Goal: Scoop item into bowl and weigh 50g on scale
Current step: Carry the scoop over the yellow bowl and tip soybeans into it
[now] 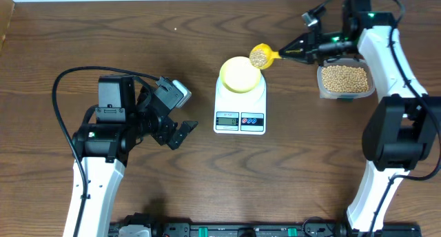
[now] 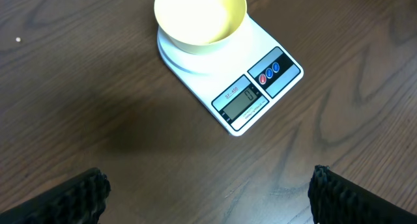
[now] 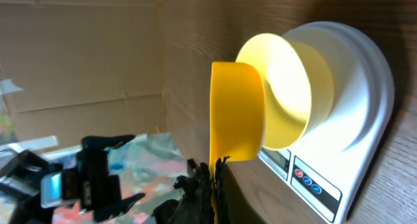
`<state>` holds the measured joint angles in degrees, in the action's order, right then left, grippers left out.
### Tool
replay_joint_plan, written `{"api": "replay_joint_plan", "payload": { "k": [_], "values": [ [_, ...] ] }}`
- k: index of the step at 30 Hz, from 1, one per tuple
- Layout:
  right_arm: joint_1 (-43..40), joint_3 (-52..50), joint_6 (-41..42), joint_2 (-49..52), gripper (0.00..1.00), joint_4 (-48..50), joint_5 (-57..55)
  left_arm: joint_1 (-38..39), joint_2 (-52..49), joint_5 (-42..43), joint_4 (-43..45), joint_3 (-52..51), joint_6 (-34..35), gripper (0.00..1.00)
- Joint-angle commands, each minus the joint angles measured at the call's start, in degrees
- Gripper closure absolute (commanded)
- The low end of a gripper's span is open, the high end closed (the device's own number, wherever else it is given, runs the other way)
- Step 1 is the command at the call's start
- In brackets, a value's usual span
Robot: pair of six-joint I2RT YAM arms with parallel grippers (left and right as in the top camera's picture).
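Note:
The white scale (image 1: 240,116) stands mid-table with the pale-yellow bowl (image 1: 240,74) on its platform. In the left wrist view the bowl (image 2: 200,15) looks empty, and the scale (image 2: 260,94) shows its display and its red and blue buttons. My right gripper (image 1: 289,53) is shut on the handle of a bright-yellow scoop (image 1: 260,56). The scoop is heaped with tan beans (image 1: 258,57) and hovers at the bowl's far right rim. In the right wrist view the scoop (image 3: 236,113) sits just before the bowl (image 3: 287,87) and scale (image 3: 352,120), pinched by the gripper (image 3: 214,185). My left gripper (image 1: 178,135) hangs open left of the scale, holding nothing.
A clear plastic tub (image 1: 322,85) full of beans (image 1: 344,77) stands right of the scale, under the right arm. Bare dark wood (image 2: 98,107) lies between the left gripper (image 2: 208,204) and the scale. The arm bases sit at the front edge.

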<state>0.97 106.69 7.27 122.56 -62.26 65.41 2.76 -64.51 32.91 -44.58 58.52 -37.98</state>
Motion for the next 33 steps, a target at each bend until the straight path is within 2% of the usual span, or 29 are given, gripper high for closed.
{"api": "replay_joint_plan", "payload": {
  "k": [1, 14, 25, 33],
  "values": [
    [2.14, -0.17, 3.48, 0.57, 0.99, 0.98, -4.63, -0.24, -0.22, 0.72, 0.00, -0.35, -0.81, 0.01],
    [9.68, 3.28, 4.09, 0.57, 0.99, 1.38, -17.68, -0.24, -0.22, 0.74, 0.00, -0.35, -0.81, 0.00],
    [13.33, 11.93, 1.55, 0.57, 0.99, -4.85, -31.12, -0.24, -0.22, 0.72, 0.02, -0.35, -0.81, 0.00],
    [14.80, 13.75, 0.35, 0.57, 0.99, -5.51, -33.79, -0.24, -0.22, 0.74, 0.02, -0.35, -0.81, 0.01]
  ]
}}
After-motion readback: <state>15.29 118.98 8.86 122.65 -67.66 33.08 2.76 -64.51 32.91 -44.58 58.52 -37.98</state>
